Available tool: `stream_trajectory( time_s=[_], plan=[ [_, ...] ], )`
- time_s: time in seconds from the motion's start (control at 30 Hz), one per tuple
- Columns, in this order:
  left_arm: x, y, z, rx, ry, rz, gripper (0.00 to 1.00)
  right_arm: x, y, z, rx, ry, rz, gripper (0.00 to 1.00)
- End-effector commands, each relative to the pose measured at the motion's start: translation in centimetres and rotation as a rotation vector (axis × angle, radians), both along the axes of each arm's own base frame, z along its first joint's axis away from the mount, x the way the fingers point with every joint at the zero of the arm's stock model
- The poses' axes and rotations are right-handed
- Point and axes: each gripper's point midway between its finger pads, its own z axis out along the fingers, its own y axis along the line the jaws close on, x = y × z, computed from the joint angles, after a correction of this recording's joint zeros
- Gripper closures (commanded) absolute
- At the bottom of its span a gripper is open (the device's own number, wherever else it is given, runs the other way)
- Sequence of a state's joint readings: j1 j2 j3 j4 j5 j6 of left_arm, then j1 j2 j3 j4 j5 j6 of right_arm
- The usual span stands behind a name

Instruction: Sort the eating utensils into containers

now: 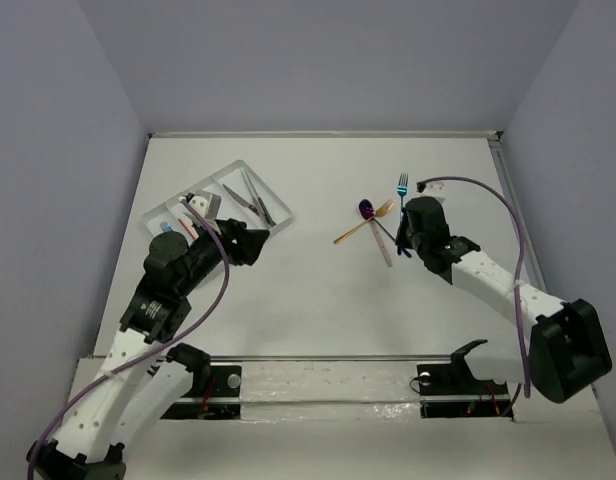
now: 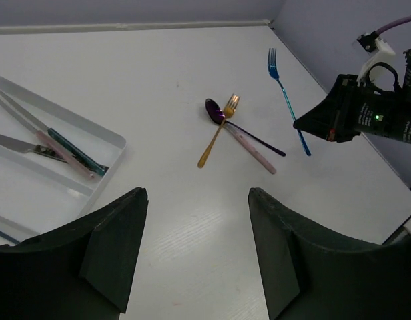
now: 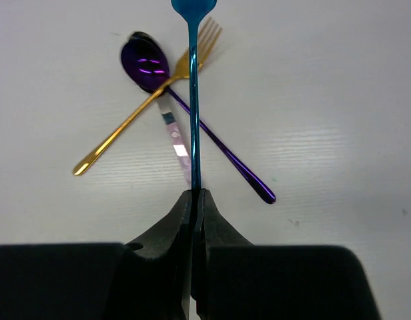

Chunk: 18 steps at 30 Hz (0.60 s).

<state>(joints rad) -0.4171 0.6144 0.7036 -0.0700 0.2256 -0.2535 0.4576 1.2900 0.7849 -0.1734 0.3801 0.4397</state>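
My right gripper (image 3: 195,195) is shut on the handle of a blue fork (image 3: 193,100) and holds it raised, tines pointing away; it also shows in the top view (image 1: 402,188). Beneath it on the table lie a gold fork (image 3: 135,113), a purple spoon (image 3: 145,61) and a pink-handled knife (image 3: 178,150), crossed in a small pile. The white tray (image 1: 280,226) sits at the far left with several utensils in its compartments, among them silver knives (image 1: 253,196). My left gripper (image 2: 199,200) is open and empty, hovering over the right edge of the tray (image 2: 92,125).
The right arm (image 2: 365,113) fills the right side of the left wrist view, close to the pile (image 2: 225,123). Grey walls close in the table on three sides. A rail with the arm bases runs along the near edge (image 1: 328,375).
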Motion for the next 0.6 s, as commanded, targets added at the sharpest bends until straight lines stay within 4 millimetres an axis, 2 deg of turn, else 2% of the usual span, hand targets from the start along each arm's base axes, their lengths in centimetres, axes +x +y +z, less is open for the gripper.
stream_trajectory(
  time_s=[0.0, 0.17, 0.2, 0.23, 0.27, 0.33, 0.37, 0.47, 0.53, 0.57],
  plan=[
    [-0.4, -2.6, 2.6, -0.126, -0.017, -0.127, 0.40, -1.2, 3.6, 2.2, 0.116, -0.072, 0.179, 1.00],
    [0.3, -6.0, 0.0, -0.242, 0.113, -0.220, 0.42, -2.6, 6.7, 3.4, 0.191, -0.124, 0.316, 1.00],
    [-0.2, -7.2, -0.4, -0.255, 0.135, -0.254, 0.43, -2.9, 7.4, 3.9, 0.217, -0.136, 0.352, 1.00],
    [0.3, -8.1, -1.6, -0.272, 0.183, -0.241, 0.43, -2.9, 8.3, 4.7, 0.242, -0.167, 0.380, 1.00],
    [0.4, -8.8, -1.2, -0.288, 0.172, -0.246, 0.44, -3.4, 9.1, 4.8, 0.259, -0.170, 0.411, 1.00],
    [0.8, -10.6, -1.8, -0.282, 0.193, -0.232, 0.45, -3.8, 10.3, 5.6, 0.300, -0.194, 0.454, 1.00],
    [1.0, -11.1, -1.7, -0.289, 0.181, -0.226, 0.46, -4.2, 10.6, 5.5, 0.311, -0.195, 0.464, 1.00],
    [2.0, -12.5, -2.7, -0.297, 0.199, -0.191, 0.50, -5.3, 12.2, 5.9, 0.372, -0.197, 0.530, 1.00],
    [2.8, -13.6, -4.4, -0.285, 0.237, -0.187, 0.51, -5.6, 12.6, 5.5, 0.378, -0.190, 0.544, 1.00],
    [3.2, -14.0, -4.3, -0.299, 0.239, -0.191, 0.50, -6.2, 13.5, 5.4, 0.376, -0.185, 0.573, 1.00]
  ],
)
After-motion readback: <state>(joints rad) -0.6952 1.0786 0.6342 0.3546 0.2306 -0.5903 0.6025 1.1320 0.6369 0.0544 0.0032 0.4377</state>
